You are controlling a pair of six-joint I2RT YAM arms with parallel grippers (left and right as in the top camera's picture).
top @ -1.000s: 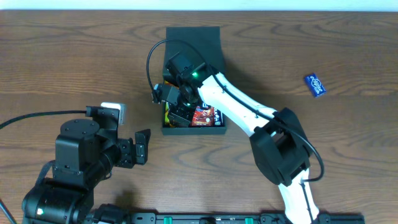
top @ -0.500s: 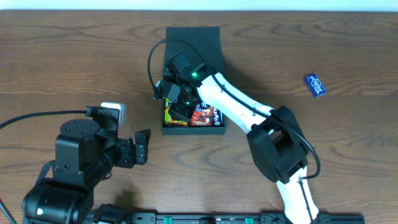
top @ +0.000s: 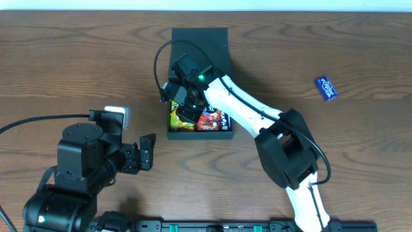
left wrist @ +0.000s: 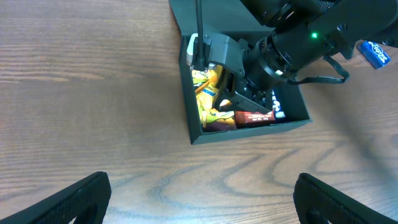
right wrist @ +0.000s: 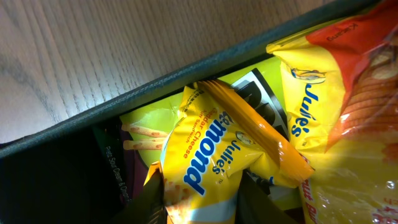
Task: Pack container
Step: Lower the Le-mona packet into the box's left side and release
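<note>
**Tucking the yellow packet into the box: tips + what the labels say**

So the container [top: 226, 133] sits mid-table [top: 77, 58] with its lid [top: 201, 40] flopped open at the far side. The right gripper [right wrist: 202, 202] is down inside it by the left wall, and its fingers [right wrist: 149, 199] sit either side of a yellow packet [right wrist: 211, 155] that fills the gap, so I read that as pinched on it. The left gripper [left wrist: 199, 190] hangs spread wide with nothing in it, near the box but apart from it.

How I'd do this bit: go slow and straight down; keep the packet clear of the dark wall right beside it; lay it flat instead of on edge, or the lid probably won't shut; let go only once it's resting on something. That film looks slippery and crinkly, so a light squeeze is enough.

Labels: the held packet reads "Julie's" plus "...mond", the start hidden in a fold. A second yellow pack [right wrist: 348, 118] next to it also says "Julie's". The red packet [left wrist: 252, 116] has print I can't make out; same for the blue packet [top: 326, 87], lying well off to the right.
</note>
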